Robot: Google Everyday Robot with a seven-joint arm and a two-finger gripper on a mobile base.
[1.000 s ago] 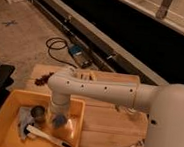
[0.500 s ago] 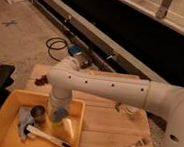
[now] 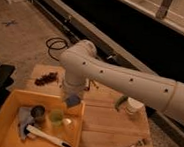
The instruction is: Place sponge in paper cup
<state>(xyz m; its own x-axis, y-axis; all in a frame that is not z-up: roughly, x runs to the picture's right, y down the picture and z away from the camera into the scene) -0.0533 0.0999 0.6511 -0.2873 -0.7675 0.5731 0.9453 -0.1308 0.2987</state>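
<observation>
Jaws above yellow bin (image 3: pixel 32 94); wooden table (image 3: pixel 103 131); concrete floor (image 3: pixel 24 39).

A tray (image 3: pixel 32 95) fills the surface's (image 3: pixel 108 130) 8 o'clock corner. In it a cup (image 3: pixel 56 116) stands near the middle, with a second cup (image 3: pixel 39 113) at its 9 o'clock, a cloth (image 3: pixel 23 117) beyond that, and a brush (image 3: pixel 47 137) at 6 o'clock. The tool (image 3: pixel 72 100) hangs over the tray's 1 o'clock corner. A fork (image 3: pixel 131 146) lies at the surface's 4 o'clock and a jar (image 3: pixel 133 107) at 2 o'clock.

gripper (image 3: pixel 72 100) above tray (image 3: pixel 37 95) rim, blurred | arm (image 3: pixel 134 83) cut off (right edge) | tray bottom cropped
</observation>
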